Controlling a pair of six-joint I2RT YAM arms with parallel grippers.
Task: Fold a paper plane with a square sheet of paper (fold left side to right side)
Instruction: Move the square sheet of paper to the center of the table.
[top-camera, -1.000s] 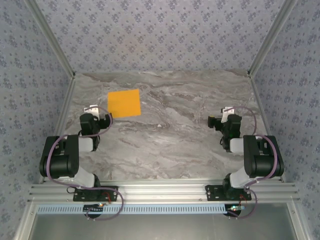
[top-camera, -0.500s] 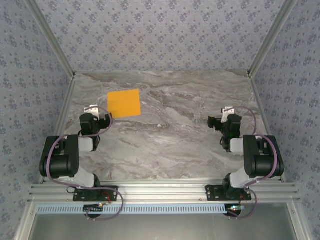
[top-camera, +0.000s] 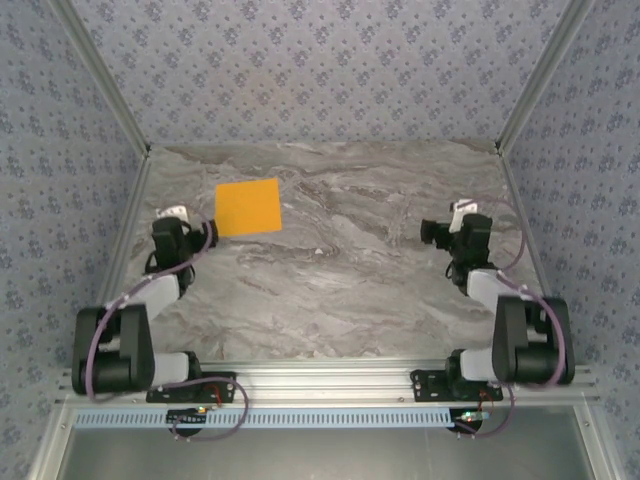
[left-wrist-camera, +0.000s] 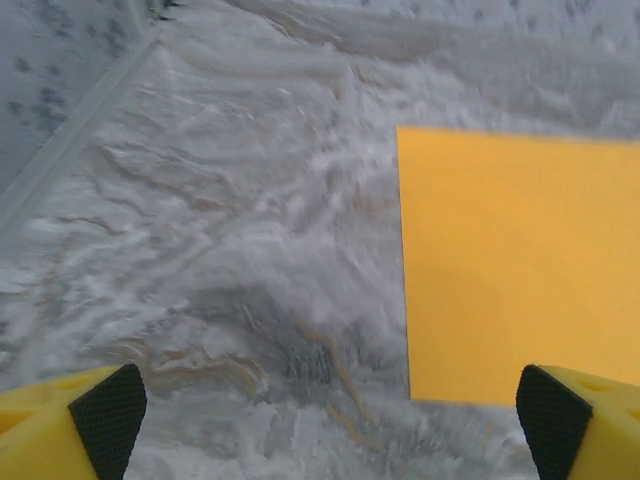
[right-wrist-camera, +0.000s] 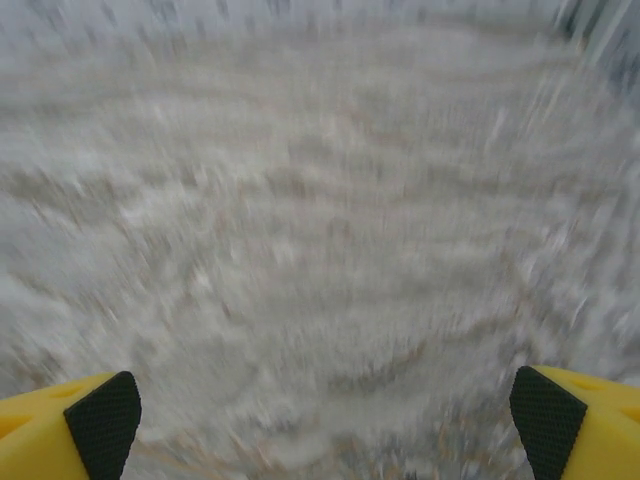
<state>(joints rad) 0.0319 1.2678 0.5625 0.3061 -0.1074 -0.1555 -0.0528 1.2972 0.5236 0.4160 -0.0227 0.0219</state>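
Observation:
The square sheet of paper (top-camera: 248, 207) lies flat and unfolded on the marble table, at the back left. My left gripper (top-camera: 174, 217) hovers just to the left of the sheet's near-left corner, open and empty. In the left wrist view the paper (left-wrist-camera: 520, 260) fills the upper right, its near edge just ahead of my right-hand fingertip (left-wrist-camera: 553, 415), and the left gripper (left-wrist-camera: 330, 410) stands wide over bare marble. My right gripper (top-camera: 460, 212) is far off on the right side, open. The right wrist view is blurred, and the right gripper (right-wrist-camera: 325, 420) there has only marble between its fingers.
The grey marble table (top-camera: 350, 280) is closed in by patterned walls on three sides. Aluminium rails run along the left edge (top-camera: 130, 225) and the right edge (top-camera: 520, 220). The left rail (left-wrist-camera: 70, 140) runs close beside my left gripper.
Both arms have lifted a little, still near their folded pose. The left gripper moved up and a little left, the right gripper up and a little right. The paper has not moved.

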